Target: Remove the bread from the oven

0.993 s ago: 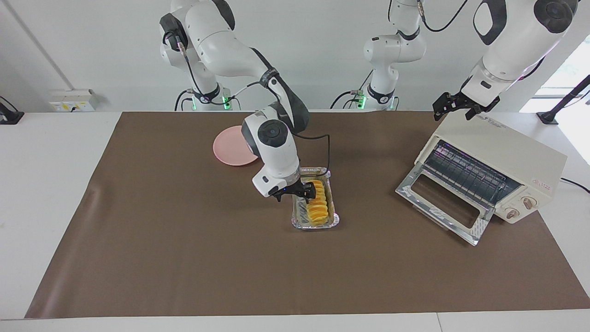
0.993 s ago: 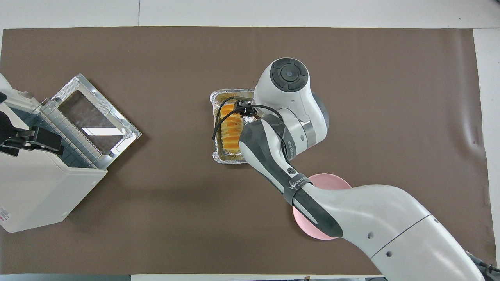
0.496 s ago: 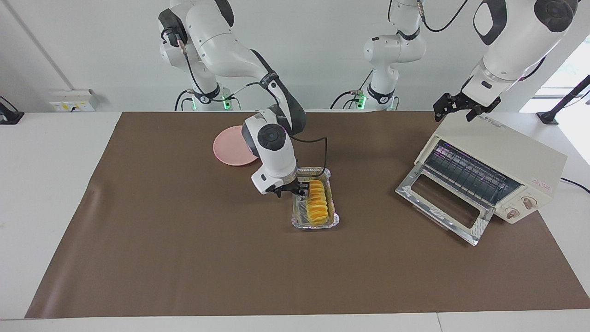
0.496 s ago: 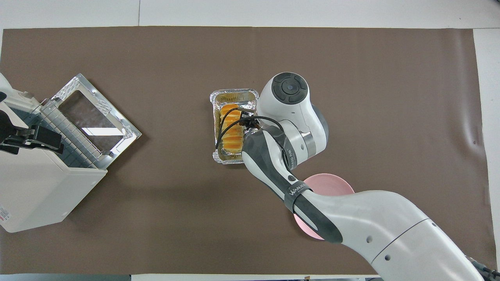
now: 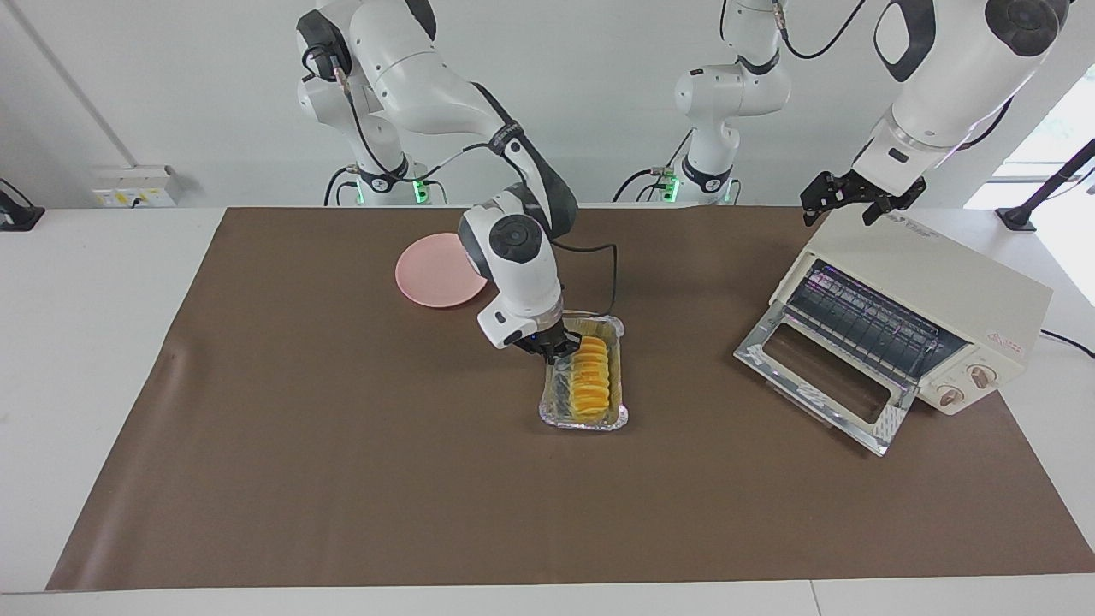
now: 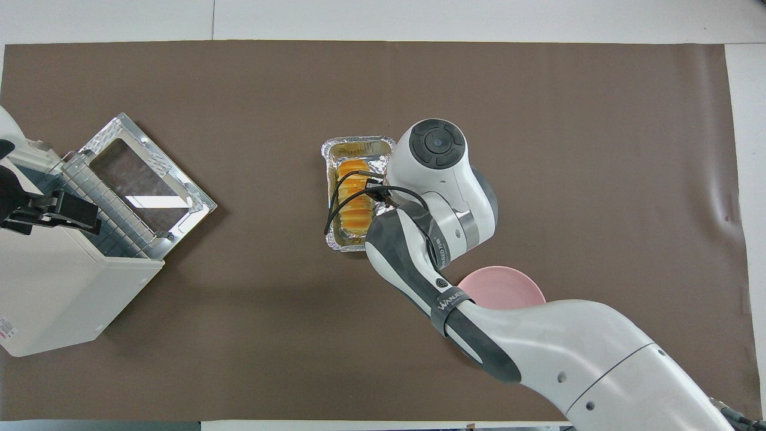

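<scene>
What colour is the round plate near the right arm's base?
Pale pink, plain, no pattern. The plate shows best in the facing view; overhead, the arm covers part of it.

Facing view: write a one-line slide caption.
Right hand at the foil tray holding the bread; left hand waits over the open toaster oven; pink plate nearer the robots.

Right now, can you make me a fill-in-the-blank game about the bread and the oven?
1. The bread lies in a silver foil ____.
2. The oven door is ____.
3. The round plate is colored ____.
4. The left gripper hangs over the ____, while the right gripper is at the foil container's long side.

Missing words: tray; open; pink; oven
</scene>
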